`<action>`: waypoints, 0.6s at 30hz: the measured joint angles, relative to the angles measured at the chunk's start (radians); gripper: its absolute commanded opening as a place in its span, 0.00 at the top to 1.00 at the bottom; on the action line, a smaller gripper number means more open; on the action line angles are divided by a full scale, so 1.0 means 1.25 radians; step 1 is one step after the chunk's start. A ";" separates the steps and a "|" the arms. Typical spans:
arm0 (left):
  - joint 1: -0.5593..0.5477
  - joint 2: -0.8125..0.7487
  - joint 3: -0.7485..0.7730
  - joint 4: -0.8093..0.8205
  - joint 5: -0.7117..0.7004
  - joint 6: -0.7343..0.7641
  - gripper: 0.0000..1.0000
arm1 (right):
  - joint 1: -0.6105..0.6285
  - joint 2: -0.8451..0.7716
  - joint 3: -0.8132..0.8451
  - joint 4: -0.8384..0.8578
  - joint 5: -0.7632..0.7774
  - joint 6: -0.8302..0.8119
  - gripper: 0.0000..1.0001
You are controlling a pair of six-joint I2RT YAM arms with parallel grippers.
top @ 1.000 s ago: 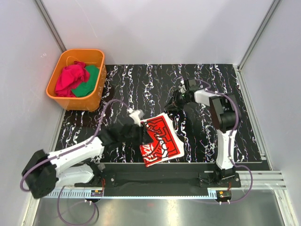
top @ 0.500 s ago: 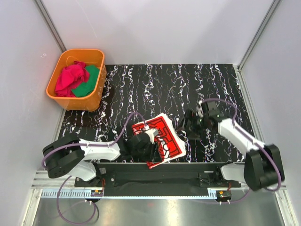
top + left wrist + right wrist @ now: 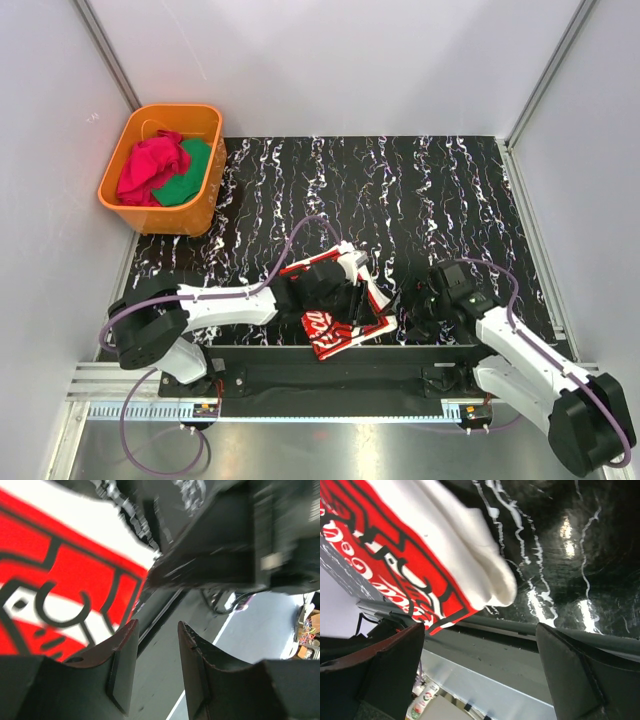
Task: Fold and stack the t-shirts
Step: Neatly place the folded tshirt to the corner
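T-shirt [image 3: 322, 335] in red, white and black, folded flat, is lying at the near edge of the black marbled table [image 3: 450, 180], roughly midway between the two arm bases. The left arm is reaching across its far-left part. The left gripper [image 3: 157, 625] is hovering low just beside the printed cloth, fingers partly spread with nothing between them. The right gripper [image 3: 480, 627] is sitting just right of the shirt, jaws spread wide and empty, with the rounded white fold facing the gap. An orange tub [image 3: 180, 218] at the far left corner is holding crumpled pink and green cloth [image 3: 150, 170].
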 measured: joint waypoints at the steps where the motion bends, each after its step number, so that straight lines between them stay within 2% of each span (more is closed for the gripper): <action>1: 0.000 0.005 0.013 -0.001 0.001 0.005 0.58 | 0.003 -0.007 -0.015 0.011 0.002 0.014 0.03; 9: 0.049 -0.045 0.005 -0.058 0.003 0.024 0.57 | 0.027 -0.049 -0.133 0.196 0.016 0.114 0.21; 11: 0.066 -0.091 -0.005 -0.079 0.002 0.030 0.56 | 0.029 -0.025 -0.142 0.241 0.022 0.126 0.26; 16: 0.101 -0.212 -0.026 -0.120 -0.002 0.039 0.55 | 0.074 0.067 -0.132 0.338 0.035 0.166 0.28; 18: 0.113 -0.242 -0.028 -0.137 -0.004 0.042 0.54 | 0.101 0.085 -0.129 0.361 0.052 0.182 0.33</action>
